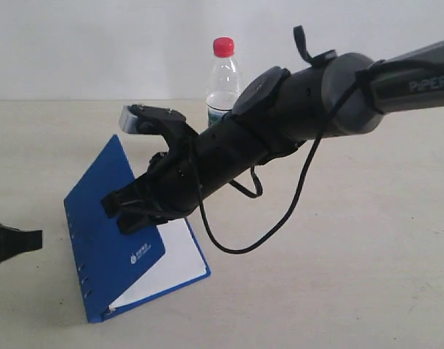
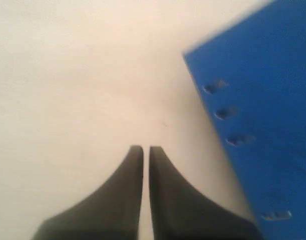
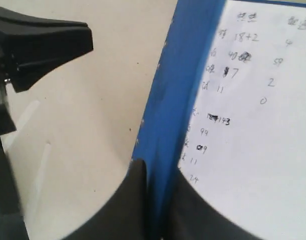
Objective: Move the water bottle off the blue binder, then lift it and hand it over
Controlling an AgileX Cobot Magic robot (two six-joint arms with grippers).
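The water bottle [image 1: 223, 80], clear with a red cap, stands upright on the table behind the right arm, off the blue binder [image 1: 105, 218]. My right gripper [image 1: 131, 211] reaches across to the left and is shut on the binder's cover edge, which is tilted up off the white pages [image 1: 174, 262]. In the right wrist view the right gripper [image 3: 160, 172] has the blue cover [image 3: 168, 100] between its fingers, next to a handwritten page [image 3: 253, 125]. My left gripper [image 1: 18, 241] sits low at the left edge, shut and empty [image 2: 146, 148], just short of the binder's slotted spine edge [image 2: 263, 90].
The beige table [image 1: 367, 254] stretches to the right and front of the binder. A plain white wall [image 1: 98, 43] backs the scene. The right arm's black cable [image 1: 280, 218] loops down under the arm, above the table. The left gripper's tip [image 3: 42, 42] shows in the right wrist view.
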